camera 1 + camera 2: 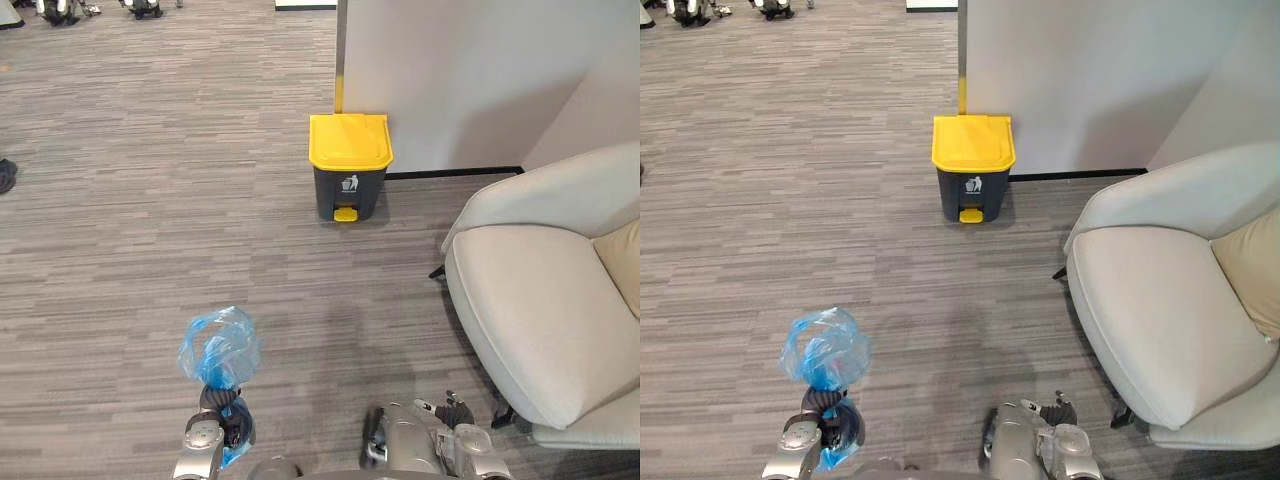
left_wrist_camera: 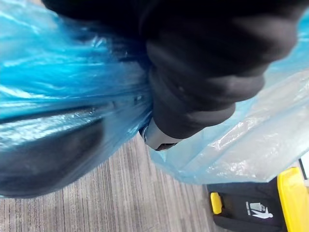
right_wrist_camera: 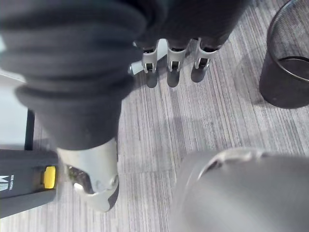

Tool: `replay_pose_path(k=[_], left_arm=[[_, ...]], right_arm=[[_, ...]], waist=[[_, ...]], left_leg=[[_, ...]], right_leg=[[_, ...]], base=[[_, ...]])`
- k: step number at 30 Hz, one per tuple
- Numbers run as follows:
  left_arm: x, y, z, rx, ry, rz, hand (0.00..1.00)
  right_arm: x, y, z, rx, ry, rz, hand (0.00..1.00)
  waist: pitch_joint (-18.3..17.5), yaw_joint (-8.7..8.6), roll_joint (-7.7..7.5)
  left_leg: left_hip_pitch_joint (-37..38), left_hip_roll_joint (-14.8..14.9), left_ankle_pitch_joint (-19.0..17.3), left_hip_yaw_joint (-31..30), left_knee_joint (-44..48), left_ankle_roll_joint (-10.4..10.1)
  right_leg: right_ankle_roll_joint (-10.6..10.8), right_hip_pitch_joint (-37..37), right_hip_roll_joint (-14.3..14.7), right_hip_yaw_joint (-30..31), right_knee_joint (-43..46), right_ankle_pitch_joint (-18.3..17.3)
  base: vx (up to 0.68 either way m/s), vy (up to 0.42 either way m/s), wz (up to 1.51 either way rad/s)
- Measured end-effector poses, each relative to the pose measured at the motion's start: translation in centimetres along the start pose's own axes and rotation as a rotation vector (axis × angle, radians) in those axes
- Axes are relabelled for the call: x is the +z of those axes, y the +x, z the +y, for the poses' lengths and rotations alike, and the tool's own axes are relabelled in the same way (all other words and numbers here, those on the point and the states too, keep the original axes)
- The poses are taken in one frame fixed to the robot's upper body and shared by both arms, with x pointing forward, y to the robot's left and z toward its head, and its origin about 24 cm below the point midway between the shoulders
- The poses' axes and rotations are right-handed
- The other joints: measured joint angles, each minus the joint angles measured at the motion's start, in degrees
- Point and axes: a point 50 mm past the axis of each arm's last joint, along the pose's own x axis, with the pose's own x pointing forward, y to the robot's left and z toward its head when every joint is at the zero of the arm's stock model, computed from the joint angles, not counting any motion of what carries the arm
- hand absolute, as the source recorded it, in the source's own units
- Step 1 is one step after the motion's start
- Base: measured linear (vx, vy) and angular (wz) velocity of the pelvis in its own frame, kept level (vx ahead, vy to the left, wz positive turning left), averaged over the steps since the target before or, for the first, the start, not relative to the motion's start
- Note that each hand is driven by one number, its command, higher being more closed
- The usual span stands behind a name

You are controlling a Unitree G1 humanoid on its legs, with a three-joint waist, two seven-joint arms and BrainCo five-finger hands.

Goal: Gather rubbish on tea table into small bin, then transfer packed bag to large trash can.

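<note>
Left hand [image 1: 218, 418], lower left, clenched round neck of blue bag [image 1: 218, 345]. Right hand [image 1: 455, 410], bottom centre, fingers loose, empty. Yellow-lidded trash can [image 1: 350, 165] upper centre, lid down.

Left hand [image 1: 222, 418] clenched on blue bag [image 1: 218, 345]; right hand [image 1: 452, 412] low, fingers [image 3: 173, 65] relaxed.

Head eyes look down across carpet [image 1: 150, 200] toward the yellow-lidded trash can [image 1: 350, 165]; wrist cameras look floorward from low, close quarters. All four share that can.
</note>
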Motion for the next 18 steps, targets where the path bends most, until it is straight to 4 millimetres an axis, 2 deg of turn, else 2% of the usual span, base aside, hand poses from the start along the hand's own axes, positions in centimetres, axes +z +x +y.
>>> replay_pose_path(k=[1,2,3,4,5,6,7,9,11,12,14,15,16,17,18], left_arm=[[-0.3,0.0,0.1,0.001,0.001,0.010,1.00],[-0.3,0.0,0.0,-0.002,-0.001,0.012,1.00],[-0.1,0.0,-0.2,-0.006,-0.005,0.008,1.00],[0.3,0.1,-0.7,-0.022,-0.016,-0.003,1.00],[0.4,0.0,-1.2,-0.037,-0.030,-0.012,1.00],[0.5,-0.1,-1.4,-0.043,-0.040,-0.018,1.00],[0.6,-0.4,-1.7,-0.046,-0.058,-0.028,1.00],[0.7,-0.5,-2.1,-0.051,-0.071,-0.038,1.00],[0.8,-0.5,-2.2,-0.053,-0.074,-0.040,1.00],[0.9,-0.6,-2.0,-0.046,-0.079,-0.048,1.00],[0.9,-0.5,-1.7,-0.030,-0.094,-0.047,1.00],[1.0,-0.5,-1.7,-0.028,-0.101,-0.049,1.00],[1.0,-0.5,-1.8,-0.029,-0.104,-0.046,1.00],[0.7,-0.6,-2.0,-0.032,-0.107,-0.037,1.00],[0.4,-0.5,-1.8,-0.025,-0.102,-0.022,1.00]], right_arm=[[0.2,0.1,-0.5,-0.014,-0.008,-0.009,0.00],[0.1,0.1,-0.8,-0.025,0.005,-0.004,0.00],[0.0,0.1,-1.0,-0.033,0.018,0.002,0.00],[-0.7,-0.1,-1.1,-0.038,0.030,0.019,0.00],[-1.2,-0.3,-0.8,-0.030,0.026,0.025,0.00],[-1.2,-0.4,-0.6,-0.025,0.026,0.019,0.00],[-0.9,-0.5,-0.5,-0.023,0.030,0.004,0.00],[-0.3,-0.5,-0.3,-0.020,0.038,-0.023,0.00],[0.5,-0.4,-0.2,-0.017,0.054,-0.050,0.00],[0.6,-0.4,-0.1,-0.015,0.061,-0.051,0.00],[0.6,-0.4,0.0,-0.018,0.077,-0.048,0.00],[0.6,-0.4,-0.1,-0.025,0.083,-0.044,0.00],[0.5,-0.4,-0.3,-0.031,0.081,-0.044,0.00],[0.3,-0.3,-0.8,-0.043,0.072,-0.035,0.00],[0.1,-0.3,-0.5,-0.038,0.071,-0.020,0.00]], waist=[[-0.26,0.19,0.92],[-0.02,-0.32,1.39],[-0.06,-0.49,1.61],[0.13,-0.50,1.93],[0.21,-0.42,2.09],[0.24,-0.33,2.25],[0.27,0.18,2.32],[0.25,1.40,2.25],[0.33,2.64,2.05],[0.42,3.15,1.84],[0.58,3.90,1.58],[0.72,4.21,1.26],[0.63,4.23,1.26],[0.24,4.37,1.79],[-0.15,4.68,0.91]], left_leg=[[-0.10,0.83,0.71,-1.56,-0.38,-1.10],[0.24,1.57,1.20,-2.44,0.69,-1.90],[-0.05,2.24,1.37,-2.99,2.32,-2.23],[-1.47,4.18,1.54,-4.33,8.97,-2.63],[-5.16,6.66,3.46,-6.15,20.28,-5.23],[-7.68,8.17,4.83,-7.36,27.20,-5.77],[-12.36,10.36,4.13,-7.67,38.72,-4.91],[-18.61,11.87,3.05,-7.14,47.32,-3.14],[-23.39,11.79,1.84,-5.65,45.43,-1.10],[-25.26,11.62,1.13,-4.23,40.38,0.11],[-26.35,9.61,1.13,-3.51,28.95,0.29],[-26.58,7.55,1.95,-3.66,20.12,-0.46],[-26.47,6.11,3.96,-3.83,13.20,-0.98],[-25.27,4.66,11.70,-4.74,7.51,0.02],[-24.54,3.18,13.10,-4.11,7.39,2.25]], right_leg=[[-0.68,-0.18,1.07,-0.20,0.32,-2.44],[-0.99,0.01,1.36,-0.85,1.79,-4.77],[-1.18,0.64,1.66,-1.29,1.96,-5.68],[-1.28,3.40,2.61,-2.02,1.01,-7.02],[-1.66,7.38,3.88,-2.43,-1.08,-7.76],[-1.99,9.66,4.56,-2.60,-2.47,-8.05],[-2.78,12.79,5.77,-2.07,-4.35,-8.68],[-3.12,16.07,6.71,-0.02,-6.32,-9.54],[-2.53,18.33,6.73,1.79,-8.20,-9.99],[-1.96,20.04,6.58,3.00,-9.60,-9.92],[-0.50,22.29,5.49,4.25,-10.92,-10.38],[0.73,23.73,4.24,5.02,-11.81,-11.06],[2.04,24.66,3.52,5.45,-12.47,-11.73],[4.14,25.64,2.84,6.60,-13.23,-12.75],[4.94,26.51,1.83,7.68,-14.08,-13.20]], base=[[0.49,-0.180,-0.19],[0.38,-0.186,-0.04],[0.41,-0.203,0.17],[0.41,-0.213,0.16],[0.40,-0.204,0.13],[0.36,-0.143,-0.07],[0.26,-0.071,-0.24],[0.29,-0.018,-0.55],[0.31,0.051,-0.53],[0.38,0.137,-0.45],[0.38,0.185,-0.34],[0.31,0.190,-0.21],[0.47,0.338,-0.33],[0.41,0.308,-0.37],[0.46,0.316,-0.25]])
